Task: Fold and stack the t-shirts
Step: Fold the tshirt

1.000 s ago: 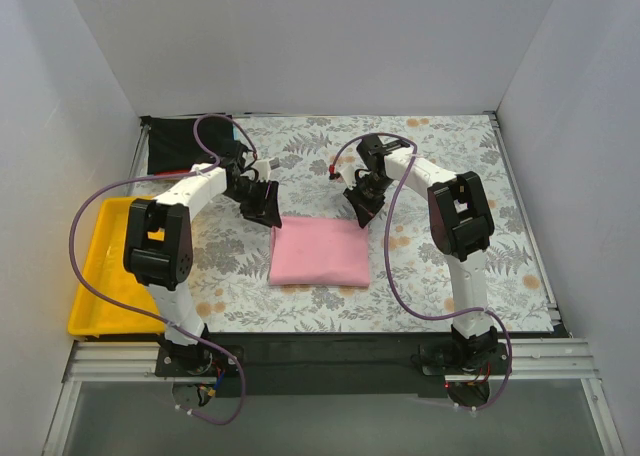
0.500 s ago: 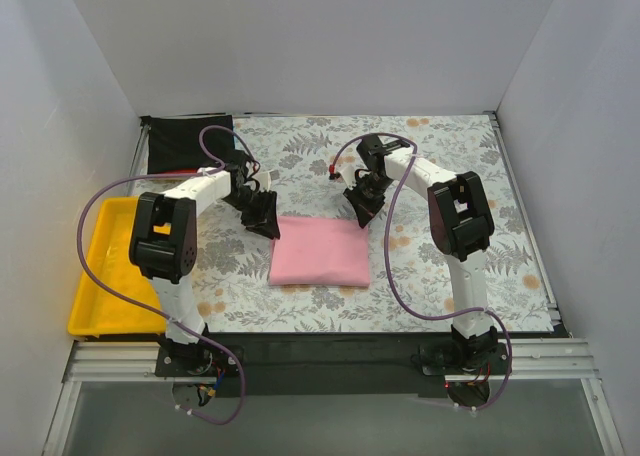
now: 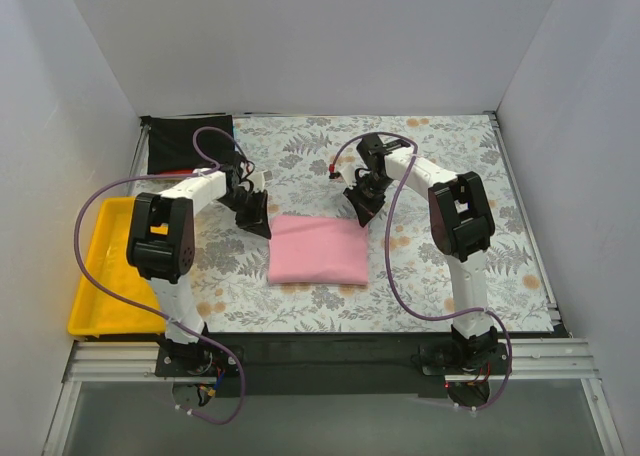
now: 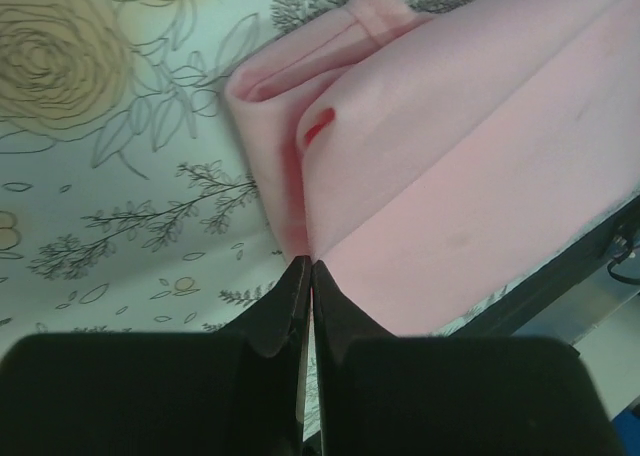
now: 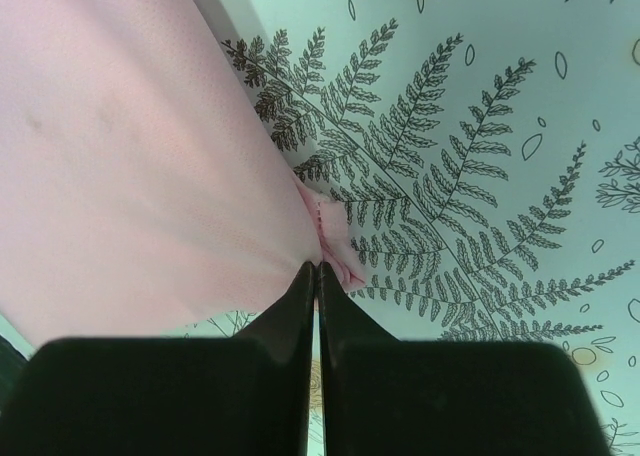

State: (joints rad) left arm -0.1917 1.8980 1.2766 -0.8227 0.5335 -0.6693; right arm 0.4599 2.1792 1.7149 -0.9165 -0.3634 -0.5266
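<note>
Tablecloth [image 3: 500,191], pink t-shirt [image 3: 318,251] between left claw [image 4: 306,265], right claw [image 5: 316,267]

Plain white walls [image 3: 300,46] close in the worktop [image 3: 450,166] at the back and on both sides. A grey-and-orange floral cloth [image 3: 520,266] covers it, evenly lit, with soft shadows. A black strip [image 3: 330,348] and a metal rail [image 3: 110,356] run along the near edge, with a grey surface [image 3: 330,416] below.
</note>
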